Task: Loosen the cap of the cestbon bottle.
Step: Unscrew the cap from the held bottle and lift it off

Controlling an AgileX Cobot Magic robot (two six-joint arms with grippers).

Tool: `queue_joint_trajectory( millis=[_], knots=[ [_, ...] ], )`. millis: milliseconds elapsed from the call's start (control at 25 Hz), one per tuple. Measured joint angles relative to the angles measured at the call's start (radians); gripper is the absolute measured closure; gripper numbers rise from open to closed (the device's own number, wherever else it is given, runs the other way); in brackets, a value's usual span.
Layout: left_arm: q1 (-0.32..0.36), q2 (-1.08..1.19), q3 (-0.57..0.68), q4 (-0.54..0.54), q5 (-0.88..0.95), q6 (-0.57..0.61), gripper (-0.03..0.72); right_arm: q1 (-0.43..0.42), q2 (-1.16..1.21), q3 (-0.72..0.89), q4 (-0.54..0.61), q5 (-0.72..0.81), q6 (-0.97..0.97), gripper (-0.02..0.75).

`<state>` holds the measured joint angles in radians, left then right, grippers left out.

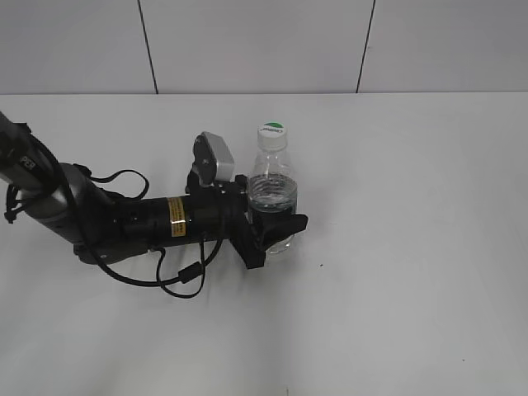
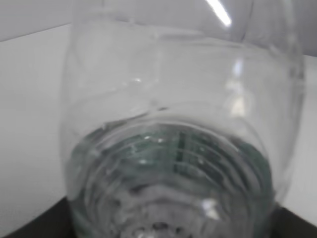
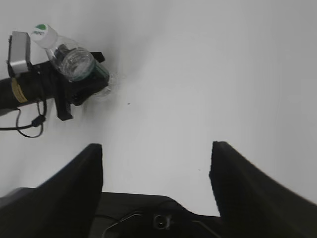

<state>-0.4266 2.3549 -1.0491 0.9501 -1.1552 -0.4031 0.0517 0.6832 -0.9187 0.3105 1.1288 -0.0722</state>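
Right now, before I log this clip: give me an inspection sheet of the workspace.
Surface: plain white table, bare apart from tiny dark specks.
Job's things: cestbon bottle upright, partly filled; cap on.
Clutter: nothing seen.
Grippers: left gripper clamped around the bottle's lower body; right gripper open, empty, well away from the bottle.
Cables: black cable looping on the table beside the left arm.
Surroundings: pale panelled wall behind the table.
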Motion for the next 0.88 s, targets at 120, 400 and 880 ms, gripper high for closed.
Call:
queue_joint_trajectory(
  millis=[120,400,880],
  knots=[
    [0.0,0.0,0.0,0.0,0.0,0.0,0.281,0.0,0.165,-0.092,0.063,0.004,0.043,0.222],
    [0.0,0.0,0.0,0.003,-0.002,0.001,0.281,0.088,0.538,-0.287,0.124,0.031,0.142,0.222],
    [0.0,0.0,0.0,0.005,-0.002,0.001,0.281,0.398,1.051,-0.788,-0.068,0.083,0.417,0.226]
  ],
)
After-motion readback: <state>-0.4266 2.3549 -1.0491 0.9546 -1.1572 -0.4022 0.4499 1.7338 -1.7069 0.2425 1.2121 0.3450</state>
